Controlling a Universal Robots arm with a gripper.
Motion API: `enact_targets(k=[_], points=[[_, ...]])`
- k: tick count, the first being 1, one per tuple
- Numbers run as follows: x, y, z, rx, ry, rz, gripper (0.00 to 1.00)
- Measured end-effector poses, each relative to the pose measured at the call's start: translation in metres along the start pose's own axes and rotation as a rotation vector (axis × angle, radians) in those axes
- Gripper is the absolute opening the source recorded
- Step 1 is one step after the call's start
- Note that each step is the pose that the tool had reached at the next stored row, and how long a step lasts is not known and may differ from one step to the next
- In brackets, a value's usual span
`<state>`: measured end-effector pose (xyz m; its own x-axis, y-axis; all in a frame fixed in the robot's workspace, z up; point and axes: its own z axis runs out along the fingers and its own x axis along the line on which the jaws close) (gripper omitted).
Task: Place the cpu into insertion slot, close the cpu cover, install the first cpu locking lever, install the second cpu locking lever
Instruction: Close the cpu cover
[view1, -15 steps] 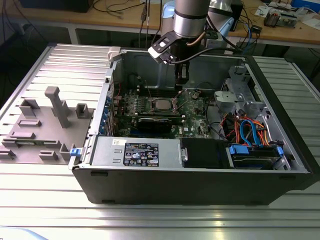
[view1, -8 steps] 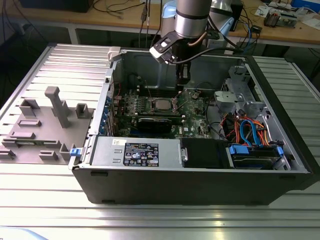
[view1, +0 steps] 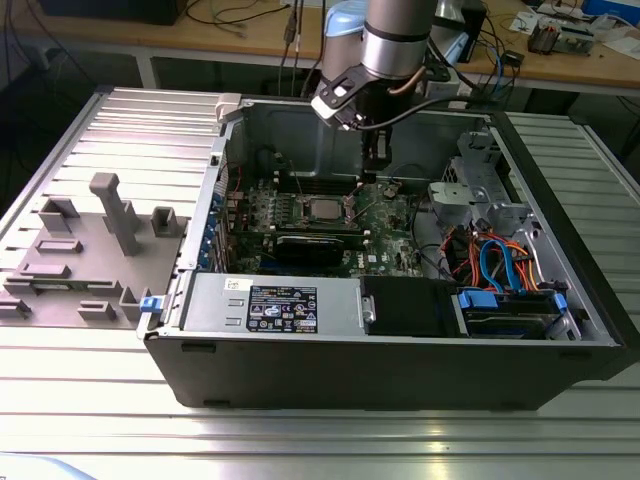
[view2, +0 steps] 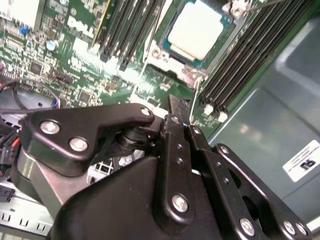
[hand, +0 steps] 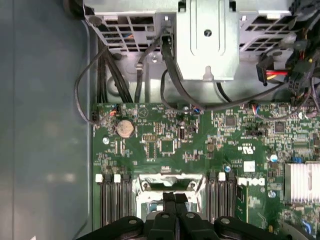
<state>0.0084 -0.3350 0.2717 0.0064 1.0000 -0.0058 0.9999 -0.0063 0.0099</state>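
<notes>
At the exterior view's left a grey fixture (view1: 90, 250) with upright posts lies on the ribbed metal table (view1: 300, 440); its left end is cut off by the frame. To its right the open computer case (view1: 400, 370) lies on its side, and its near wall hides the lower part of the motherboard (view1: 390, 215). The cpu (view1: 322, 210) lies flat in the insertion slot (view2: 170, 59) at the middle of the board, silver top facing up out of the case. It is square, with no long axis, and in the second wrist view its sides run in line with the memory slots (view2: 250, 55) on either side. The small metal parts around the socket rim are hard to tell apart.

The gripper (hand: 174, 196) hangs from the arm at the upper middle of the exterior view, just beside the socket and above the board. In the first wrist view its fingers (hand: 168, 202) are pressed together with nothing between them, and they cover part of the socket. Further right, blue and orange cables (view1: 490, 265) crowd the drive bay. Behind the case stands a wooden bench (view1: 250, 30) strewn with wires.
</notes>
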Motion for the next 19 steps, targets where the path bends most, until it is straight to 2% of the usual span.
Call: enact_targets(k=[8,10,12,15,19], points=[[0.0001,0.0224,0.0042,0.0003,-0.0001,0.0,0.11],[0.0002,0.0326,0.0074,0.0003,-0.0001,0.0,0.11],[0.0003,0.0349,0.0114,0.0003,-0.0002,0.0,0.11],[0.0003,0.0356,0.0207,0.0003,-0.0001,0.0,0.11],[0.0003,0.0321,0.0231,0.0004,0.0032,0.0,0.11]])
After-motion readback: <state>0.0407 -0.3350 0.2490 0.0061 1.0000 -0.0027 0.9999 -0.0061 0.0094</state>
